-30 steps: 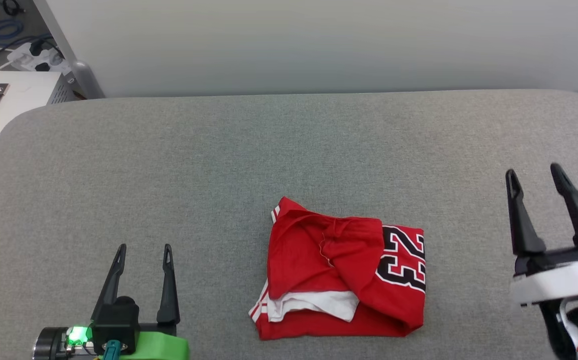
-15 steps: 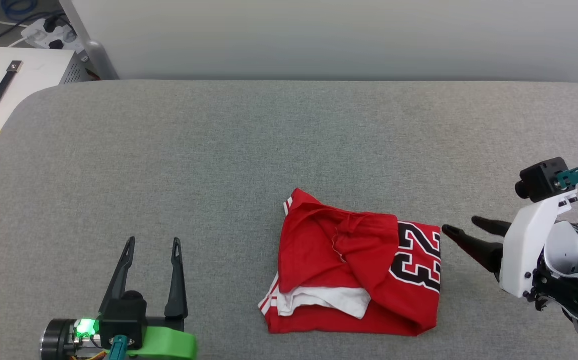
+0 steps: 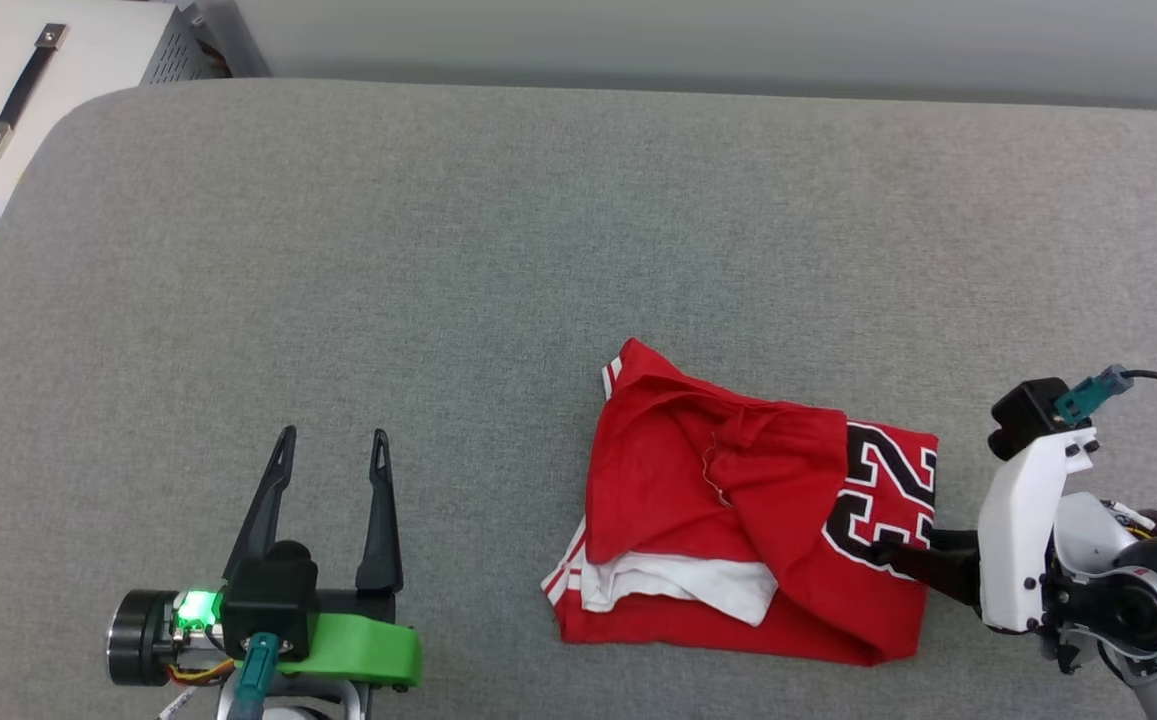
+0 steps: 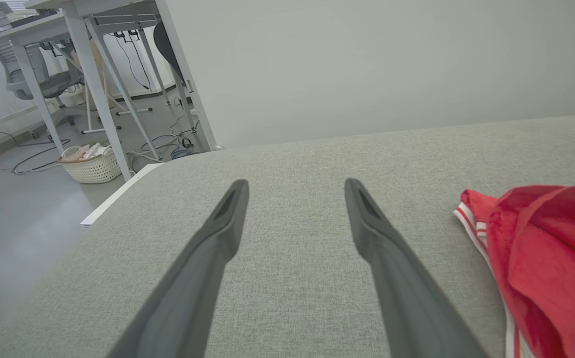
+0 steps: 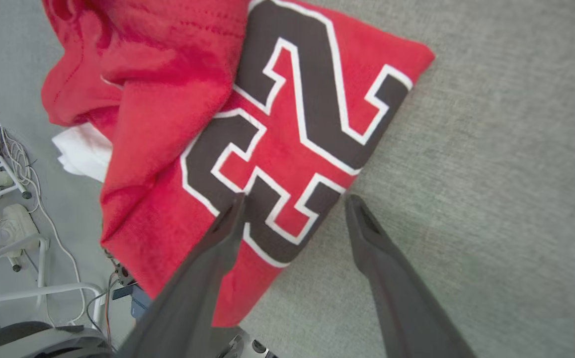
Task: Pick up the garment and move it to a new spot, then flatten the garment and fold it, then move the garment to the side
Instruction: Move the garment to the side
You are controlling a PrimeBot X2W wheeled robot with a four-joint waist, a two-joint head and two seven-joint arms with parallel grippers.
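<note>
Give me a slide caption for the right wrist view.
Open right gripper straddles the edge of the bunched red shirt: one finger over the numerals, the other over the grey table.

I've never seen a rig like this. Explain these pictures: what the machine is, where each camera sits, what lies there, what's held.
It is a two-armed robot. The wide picture comes from a camera on its head, looking down at a grey padded surface. The other two come from wrist cameras, each looking along that arm's two dark fingers. A rumpled red garment with a black 23 lies on the surface. The left gripper is open, apart from it. The right gripper is open at the garment's edge, one finger over the numerals, one over bare surface. Nothing is held.
</note>
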